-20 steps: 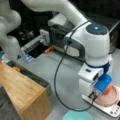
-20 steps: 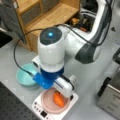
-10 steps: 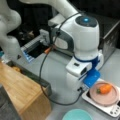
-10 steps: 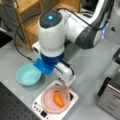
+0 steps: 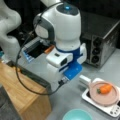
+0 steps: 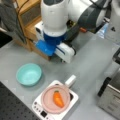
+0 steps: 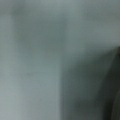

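Observation:
An orange carrot lies in a pink pan with a white handle, on a white hotplate. Nothing touches the carrot. In both front views the arm's white and blue wrist hangs over the grey table, away from the pan. The gripper's white body shows beneath the wrist, with its fingers hidden. It is nearest to the wooden box. The wrist view holds only blurred grey surface with a dark shadow at the right.
A teal bowl sits on the table near the hotplate. A black and silver oven stands beside the pan. The arm's white links loom behind, with a black cable looping over the wooden box.
The arm has pulled off the pan, moving toward the wooden box and rising. The carrot stays in the pan, now uncovered.

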You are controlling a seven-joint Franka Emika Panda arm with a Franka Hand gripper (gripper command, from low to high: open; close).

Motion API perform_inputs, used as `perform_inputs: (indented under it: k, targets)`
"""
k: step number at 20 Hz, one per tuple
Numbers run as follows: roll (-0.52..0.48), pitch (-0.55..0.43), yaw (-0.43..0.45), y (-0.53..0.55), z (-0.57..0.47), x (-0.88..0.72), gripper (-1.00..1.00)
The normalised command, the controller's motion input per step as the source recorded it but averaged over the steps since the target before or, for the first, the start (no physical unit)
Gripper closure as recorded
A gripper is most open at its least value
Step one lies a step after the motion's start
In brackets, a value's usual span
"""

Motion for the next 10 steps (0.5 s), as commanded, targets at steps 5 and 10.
perform_inputs:
  k: [5,10]
  targets:
    - [-0.165,0.066,0.184,0.0,0.31,-0.62,-1.0]
    - [-0.081,-0.04,0.257,-0.21,-0.07,-0.79,-1.0]
